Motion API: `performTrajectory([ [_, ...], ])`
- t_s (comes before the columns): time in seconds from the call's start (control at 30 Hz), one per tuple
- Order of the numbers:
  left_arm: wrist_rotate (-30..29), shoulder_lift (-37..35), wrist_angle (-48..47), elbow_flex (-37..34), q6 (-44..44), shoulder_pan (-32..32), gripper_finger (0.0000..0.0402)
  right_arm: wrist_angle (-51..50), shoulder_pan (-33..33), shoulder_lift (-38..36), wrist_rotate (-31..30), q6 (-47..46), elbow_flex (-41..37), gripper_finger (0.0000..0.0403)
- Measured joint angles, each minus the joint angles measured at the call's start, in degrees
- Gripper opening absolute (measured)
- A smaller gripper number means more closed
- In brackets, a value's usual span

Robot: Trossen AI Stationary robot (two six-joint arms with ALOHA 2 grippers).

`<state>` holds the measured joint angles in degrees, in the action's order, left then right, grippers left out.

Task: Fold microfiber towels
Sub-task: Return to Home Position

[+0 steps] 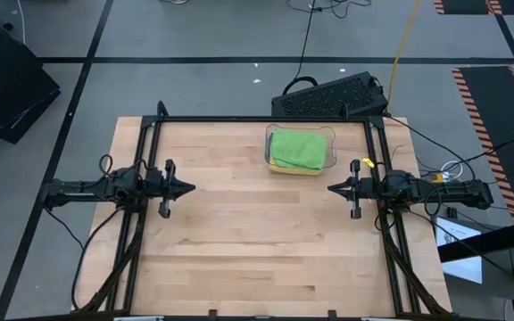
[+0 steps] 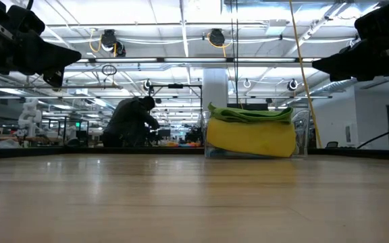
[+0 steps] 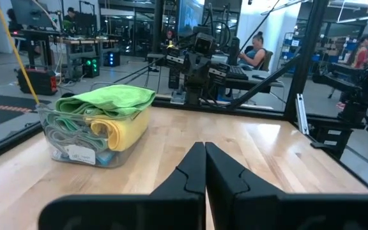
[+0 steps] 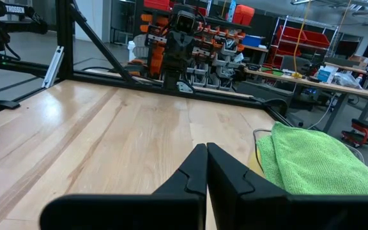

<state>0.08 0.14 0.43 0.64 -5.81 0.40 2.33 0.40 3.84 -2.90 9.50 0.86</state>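
No loose towel lies on the table (image 1: 239,259) at the bottom of the frame. At mid-left and mid-right my left gripper (image 1: 187,188) and right gripper (image 1: 331,188) hang with fingers pressed together, holding nothing. Higher up, right of middle, the bin (image 1: 332,141) holds the folded stack, with the green towel (image 1: 296,149) over the yellow towel (image 2: 251,138). I think the folding is done.

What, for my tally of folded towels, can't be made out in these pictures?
Towel count, high view: the bright green towel covers most of what's below it in the clear bin.
Low view: only the green one and the yellow towel show; whatever lies behind them is hidden.
Left wrist view: the bin's label is too small to read.
Right wrist view: the picture's edge cuts off most of the bin.
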Motion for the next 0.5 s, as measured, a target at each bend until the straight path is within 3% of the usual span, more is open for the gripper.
performTrajectory([
  [0.5, -0.11, 0.00, 0.17, -0.02, -0.67, -0.07, 0.0027, 0.00, 0.01, 0.00, 0.00, 0.00, 0.00, 0.0000],
])
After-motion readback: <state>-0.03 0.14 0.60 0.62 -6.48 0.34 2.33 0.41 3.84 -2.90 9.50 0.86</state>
